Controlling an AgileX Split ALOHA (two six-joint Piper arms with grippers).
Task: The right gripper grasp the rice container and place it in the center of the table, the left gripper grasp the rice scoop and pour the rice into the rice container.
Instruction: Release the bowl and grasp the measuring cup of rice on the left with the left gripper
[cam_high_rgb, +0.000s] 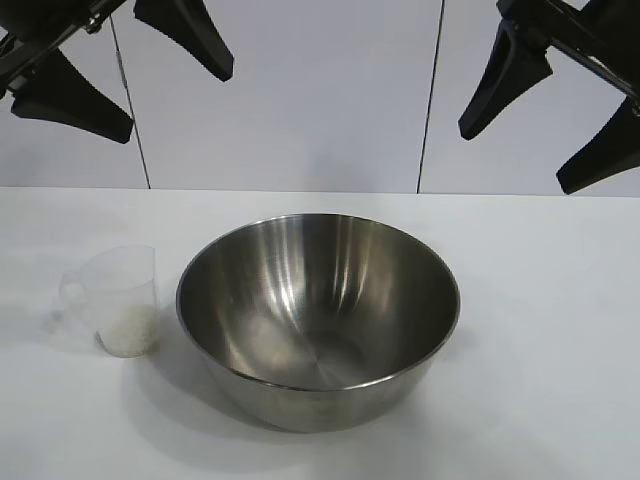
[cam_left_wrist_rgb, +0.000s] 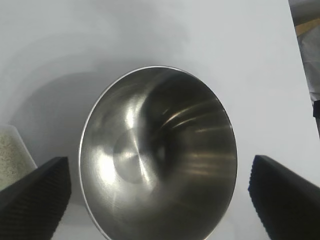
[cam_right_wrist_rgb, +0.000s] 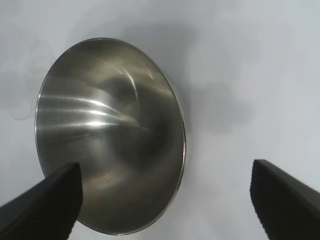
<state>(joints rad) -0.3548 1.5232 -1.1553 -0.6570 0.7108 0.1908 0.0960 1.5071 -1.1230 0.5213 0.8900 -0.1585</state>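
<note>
Rice container (cam_high_rgb: 318, 318) sits upright near the middle of the table (cam_high_rgb: 540, 330), empty inside, nothing touching its rim. Rice scoop (cam_high_rgb: 112, 300) stands upright just beside it on my left-arm side, a narrow gap between them as far as the exterior view shows. Rice (cam_high_rgb: 130, 332) is a low heap in the bottom of the scoop. Scoop handle points away from the container.

Nothing else on the tabletop; white wall panels (cam_high_rgb: 290, 100) behind. No obstruction between either gripper and either item.

Hard to read: scoop is clear plastic, its rim and handle edges fade into the white surface. In my left wrist view only a corner of the scoop (cam_left_wrist_rgb: 12, 155) with grains shows, cut by the frame edge. In my right wrist view the scoop is not discernible; the container (cam_right_wrist_rgb: 110, 150) fills much of the left side of the frame.

Left gripper (cam_high_rgb: 128, 70) hangs high above the scoop side, fingers spread wide, holding nothing. Right gripper (cam_high_rgb: 548, 128) hangs high on the opposite side, also spread wide and empty. Both are cut off by the frame top in the exterior view; wrist views show only fingertips (cam_left_wrist_rgb: 37, 197) (cam_right_wrist_rgb: 47, 202) flanking the container from above.
</note>
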